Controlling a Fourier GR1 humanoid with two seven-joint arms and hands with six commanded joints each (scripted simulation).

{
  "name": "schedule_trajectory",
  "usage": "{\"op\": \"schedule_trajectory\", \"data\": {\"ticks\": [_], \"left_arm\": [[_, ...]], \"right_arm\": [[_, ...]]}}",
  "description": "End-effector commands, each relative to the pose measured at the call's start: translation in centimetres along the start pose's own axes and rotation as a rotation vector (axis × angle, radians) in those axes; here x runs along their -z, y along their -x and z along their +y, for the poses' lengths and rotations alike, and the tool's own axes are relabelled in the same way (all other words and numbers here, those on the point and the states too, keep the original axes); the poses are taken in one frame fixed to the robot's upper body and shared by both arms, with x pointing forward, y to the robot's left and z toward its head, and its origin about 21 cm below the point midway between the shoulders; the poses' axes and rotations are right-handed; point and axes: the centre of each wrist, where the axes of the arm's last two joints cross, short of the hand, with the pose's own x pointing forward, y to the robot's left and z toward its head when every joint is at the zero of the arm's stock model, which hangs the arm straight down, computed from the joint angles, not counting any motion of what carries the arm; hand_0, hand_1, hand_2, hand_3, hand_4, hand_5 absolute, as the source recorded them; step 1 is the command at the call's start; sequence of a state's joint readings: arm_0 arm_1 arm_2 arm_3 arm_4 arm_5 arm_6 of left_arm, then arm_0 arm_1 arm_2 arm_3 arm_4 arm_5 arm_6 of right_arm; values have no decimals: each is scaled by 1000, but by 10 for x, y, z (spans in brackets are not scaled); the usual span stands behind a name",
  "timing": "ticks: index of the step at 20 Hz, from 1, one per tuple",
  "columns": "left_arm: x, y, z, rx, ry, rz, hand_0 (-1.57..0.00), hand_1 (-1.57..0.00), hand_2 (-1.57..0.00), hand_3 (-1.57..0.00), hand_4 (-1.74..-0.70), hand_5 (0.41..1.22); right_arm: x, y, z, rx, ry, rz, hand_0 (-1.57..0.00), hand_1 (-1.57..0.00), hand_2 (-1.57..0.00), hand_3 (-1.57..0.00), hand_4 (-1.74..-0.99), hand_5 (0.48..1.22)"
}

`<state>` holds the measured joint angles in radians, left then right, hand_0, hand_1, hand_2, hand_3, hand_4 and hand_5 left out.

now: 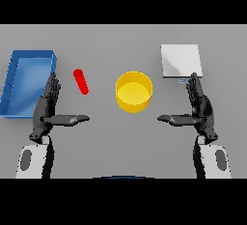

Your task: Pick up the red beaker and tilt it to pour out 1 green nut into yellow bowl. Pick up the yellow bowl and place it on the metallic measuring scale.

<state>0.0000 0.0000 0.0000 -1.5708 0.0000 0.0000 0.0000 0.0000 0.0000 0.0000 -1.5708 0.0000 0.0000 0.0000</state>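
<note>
Only the head view to go on, so here goes. Nothing has been picked up yet, so I'd say we're right at the start: the beaker grab is the step in hand.

The red beaker sits on the grey desk, looking tilted or maybe lying over, hard to tell from above. It's between the blue tray on the left and the yellow bowl in the middle. Can't see any green nut from here. The metallic measuring scale is back right, a little apart from the bowl.

The left hand hovers near the tray's edge, fingers straight and pointing away from the robot, thumb stuck out toward the centre, holding nothing. The right hand mirrors it just in front of the scale, also relaxed and empty.

Next move, my guess: the left hand is closest to the beaker, so it needs to go forward and inward, then wrap around it without knocking it toward the bowl.
</note>
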Motion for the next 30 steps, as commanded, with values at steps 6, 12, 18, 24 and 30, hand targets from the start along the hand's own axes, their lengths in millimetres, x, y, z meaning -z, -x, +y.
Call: {"op": "schedule_trajectory", "data": {"ticks": [6, 12, 18, 24, 30], "left_arm": [[-4, 0, -3, 0, 3, -5, 1, 1, 1, 1, -1204, 652], [-27, -19, -6, 179, 78, -15, 1, 1, 1, 1, -1224, 660], [-10, -11, -13, 186, 118, 26, 1, 1, 1, 1, -1301, 702], [29, -1, -21, 205, 130, 48, 1, 1, 1, 1, -1382, 739], [55, 14, -19, 210, 114, 101, 1, 1, 1, 1, -1339, 717]], "right_arm": [[2, 0, -1, 2, 0, -1, 1, 1, 1, 1, -1245, 681], [-24, -13, -3, -319, -41, -150, 1, 1, 1, 1, -1235, 678], [-24, -13, 1, -256, -73, -155, 1, 1, 1, 1, -1275, 680], [-26, -16, -4, -247, -64, -157, 1, 1, 1, 1, -1312, 681], [-25, -15, -6, -236, -47, -138, 1, 1, 1, 1, -1341, 689]]}}
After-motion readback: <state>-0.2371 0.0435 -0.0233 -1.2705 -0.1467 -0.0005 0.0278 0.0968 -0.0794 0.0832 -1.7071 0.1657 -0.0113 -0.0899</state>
